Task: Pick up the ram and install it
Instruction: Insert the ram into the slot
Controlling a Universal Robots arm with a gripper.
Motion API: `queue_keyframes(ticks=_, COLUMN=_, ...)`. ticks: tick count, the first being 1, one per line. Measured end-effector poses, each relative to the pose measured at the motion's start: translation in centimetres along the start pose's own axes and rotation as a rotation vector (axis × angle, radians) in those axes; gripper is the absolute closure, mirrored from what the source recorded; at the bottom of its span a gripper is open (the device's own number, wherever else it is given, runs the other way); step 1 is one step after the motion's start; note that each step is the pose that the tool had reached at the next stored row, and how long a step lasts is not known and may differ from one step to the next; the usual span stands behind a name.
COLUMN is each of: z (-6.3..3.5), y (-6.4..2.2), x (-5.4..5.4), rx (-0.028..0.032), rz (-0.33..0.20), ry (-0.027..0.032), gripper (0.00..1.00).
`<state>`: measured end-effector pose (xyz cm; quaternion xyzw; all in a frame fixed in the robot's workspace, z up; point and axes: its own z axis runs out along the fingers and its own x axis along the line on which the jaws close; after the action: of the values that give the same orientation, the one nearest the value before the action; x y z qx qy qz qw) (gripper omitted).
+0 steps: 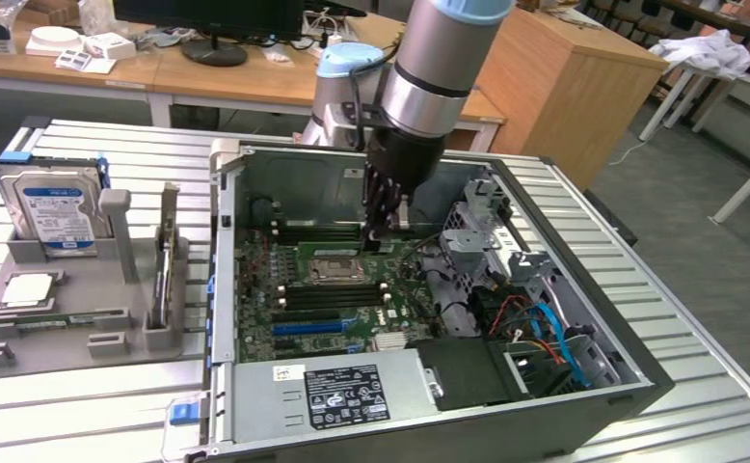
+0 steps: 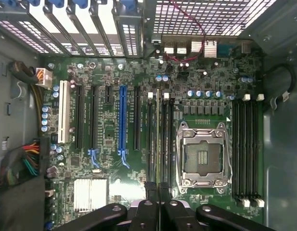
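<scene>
Ram (image 2: pixel 158 134) pinched in end effector (image 2: pixel 157 186) among memory slots (image 2: pixel 171 139) beside CPU socket (image 2: pixel 202 156).

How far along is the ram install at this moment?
Done: the ram is off the grey holder, where its twin stands. In hand: the pincer, shut on the ram, holds it edge-on over the slots beside the CPU socket. Left: it is not released, and whether it is seated cannot be told.
</scene>
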<state>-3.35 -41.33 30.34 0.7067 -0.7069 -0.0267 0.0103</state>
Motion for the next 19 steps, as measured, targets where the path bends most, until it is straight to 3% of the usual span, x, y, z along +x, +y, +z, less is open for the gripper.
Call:
queue_keyframes(ticks=7, z=1.14, y=-0.06, x=0.0, rx=0.0003, rz=0.001, ry=-0.0003, gripper=0.88)
queue_keyframes(ticks=19, z=1.41, y=-0.08, x=0.0, rx=0.0010, rz=0.022, ry=-0.0019, gripper=0.88)
